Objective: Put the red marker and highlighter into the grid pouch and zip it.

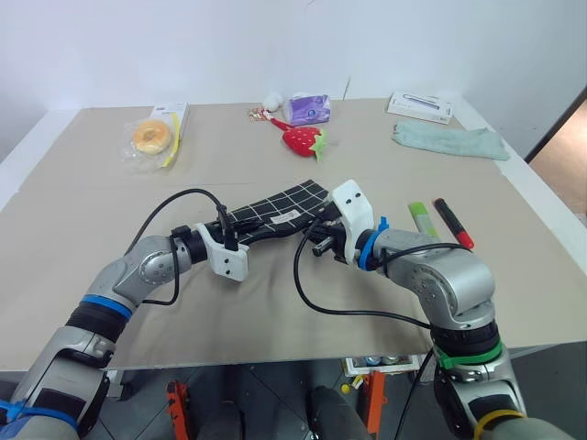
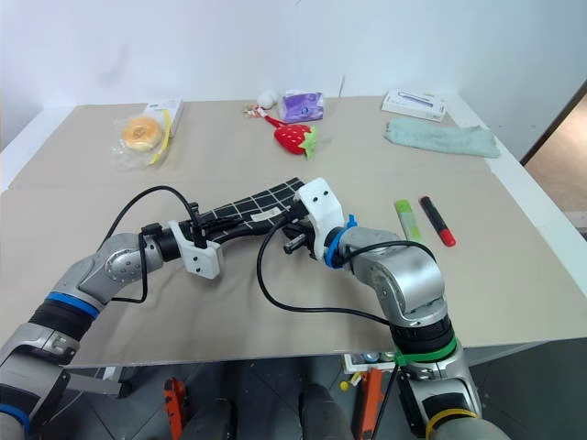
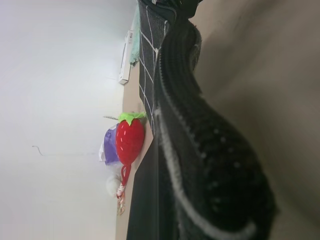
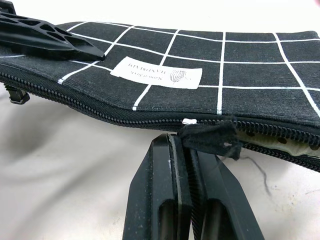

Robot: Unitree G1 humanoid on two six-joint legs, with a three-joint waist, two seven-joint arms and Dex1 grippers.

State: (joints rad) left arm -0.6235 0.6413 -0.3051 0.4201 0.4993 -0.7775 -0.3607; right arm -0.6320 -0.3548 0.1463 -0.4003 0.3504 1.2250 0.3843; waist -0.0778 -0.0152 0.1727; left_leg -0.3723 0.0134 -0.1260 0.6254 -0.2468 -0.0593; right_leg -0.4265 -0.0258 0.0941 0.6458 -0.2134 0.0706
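Pouch work comes first: the grid pouch (image 4: 200,60) hangs lifted just above the counter (image 1: 110,202), the left gripper (image 4: 50,37) clenched on one end to brace it. The right gripper (image 4: 187,150), angled down, has its jaws pinched on the zipper pull (image 4: 207,137). Beside the pouch lie the highlighter (image 1: 421,220) and the red marker (image 1: 452,223).

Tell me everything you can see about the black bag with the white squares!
The grid pouch is flat black fabric crossed by white lines, with a small white label. Along one long edge runs a black zipper, closed along one stretch and gaping beside the pull, where a pale lining peeks out. It is held up off the tan table. The left gripper clamps one end; the right gripper is shut on the black zipper pull.
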